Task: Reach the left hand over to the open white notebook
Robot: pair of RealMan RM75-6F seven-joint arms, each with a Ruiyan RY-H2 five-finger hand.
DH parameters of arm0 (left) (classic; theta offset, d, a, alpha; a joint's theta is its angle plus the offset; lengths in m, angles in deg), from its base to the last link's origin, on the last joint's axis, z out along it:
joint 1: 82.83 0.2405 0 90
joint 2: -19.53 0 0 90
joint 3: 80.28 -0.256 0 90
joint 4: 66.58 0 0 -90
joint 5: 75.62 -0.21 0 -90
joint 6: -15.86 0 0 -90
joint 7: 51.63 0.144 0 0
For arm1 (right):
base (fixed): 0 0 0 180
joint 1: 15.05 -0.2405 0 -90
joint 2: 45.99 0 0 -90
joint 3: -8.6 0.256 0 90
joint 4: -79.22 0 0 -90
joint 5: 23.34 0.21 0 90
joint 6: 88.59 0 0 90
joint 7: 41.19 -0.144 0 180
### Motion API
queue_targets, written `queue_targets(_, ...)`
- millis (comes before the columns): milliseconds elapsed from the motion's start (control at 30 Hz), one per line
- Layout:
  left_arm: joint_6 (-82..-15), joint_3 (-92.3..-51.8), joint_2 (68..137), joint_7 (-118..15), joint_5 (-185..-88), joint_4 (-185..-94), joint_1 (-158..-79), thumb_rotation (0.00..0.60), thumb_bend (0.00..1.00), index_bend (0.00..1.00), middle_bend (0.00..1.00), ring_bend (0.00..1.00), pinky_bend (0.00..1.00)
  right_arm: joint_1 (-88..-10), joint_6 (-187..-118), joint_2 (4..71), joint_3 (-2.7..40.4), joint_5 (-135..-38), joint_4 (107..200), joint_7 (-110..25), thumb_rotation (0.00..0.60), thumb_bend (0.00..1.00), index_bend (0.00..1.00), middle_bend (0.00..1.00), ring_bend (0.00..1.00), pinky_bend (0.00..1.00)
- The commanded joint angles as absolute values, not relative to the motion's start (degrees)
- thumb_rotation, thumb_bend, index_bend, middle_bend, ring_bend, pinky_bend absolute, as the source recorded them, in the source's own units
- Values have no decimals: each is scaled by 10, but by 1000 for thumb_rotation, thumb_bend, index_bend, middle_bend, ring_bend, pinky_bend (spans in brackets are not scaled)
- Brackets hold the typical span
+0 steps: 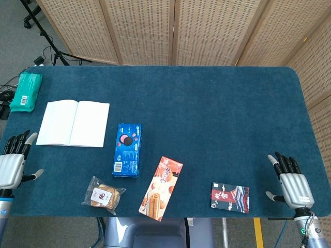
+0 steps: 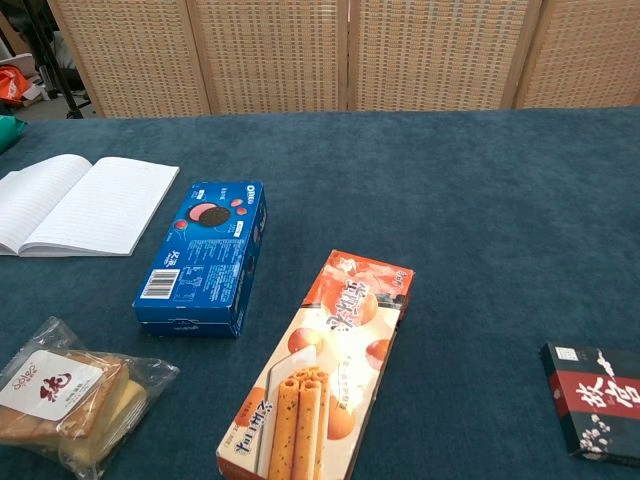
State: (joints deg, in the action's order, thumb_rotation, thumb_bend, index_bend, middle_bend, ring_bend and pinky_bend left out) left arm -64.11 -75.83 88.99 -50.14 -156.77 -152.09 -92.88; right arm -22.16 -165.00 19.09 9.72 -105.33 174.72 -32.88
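The open white notebook (image 1: 73, 123) lies flat on the blue table at the left; the chest view shows its lined pages (image 2: 75, 204) at the left edge. My left hand (image 1: 13, 164) hovers at the table's front-left edge, just below and left of the notebook, fingers spread and holding nothing. At the front-right edge my right hand (image 1: 292, 183) is also spread and empty. Neither hand shows in the chest view.
A green packet (image 1: 26, 91) lies at the far left behind the notebook. A blue cookie box (image 1: 127, 149), a bagged pastry (image 1: 104, 195), an orange wafer-stick box (image 1: 161, 188) and a dark red-banded box (image 1: 229, 197) lie along the front half.
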Motion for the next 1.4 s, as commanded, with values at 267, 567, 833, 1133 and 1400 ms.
queue_targets(267,-644,-759,890,-498,-1570,-1524,-928,600,25,0,0,0,0,-220,-1653,188,98,-1055,1748,-336,600,101,54,0,0,0)
queue_targets(567,-642,-758,891,-498,-1569,-1522,-929,600,26,0,0,0,0,-221,-1651,189,97,-1056,1748,-333,600,101,54,0,0,0)
queue_targets(833,-643,-759,892,-496,-1570,-1523,-929,600,26,0,0,0,0,-223,-1645,191,96,-1055,1747,-331,600,101,53,0,0,0)
queue_targets(1133,-632,-753,895,-500,-1560,-1517,-935,600,26,0,0,0,0,-222,-1647,192,95,-1053,1748,-325,600,102,54,0,0,0)
queue_targets(1400,-552,-736,888,-503,-1530,-1466,-978,600,27,0,0,0,0,-225,-1639,197,95,-1050,1744,-321,600,101,54,0,0,0)
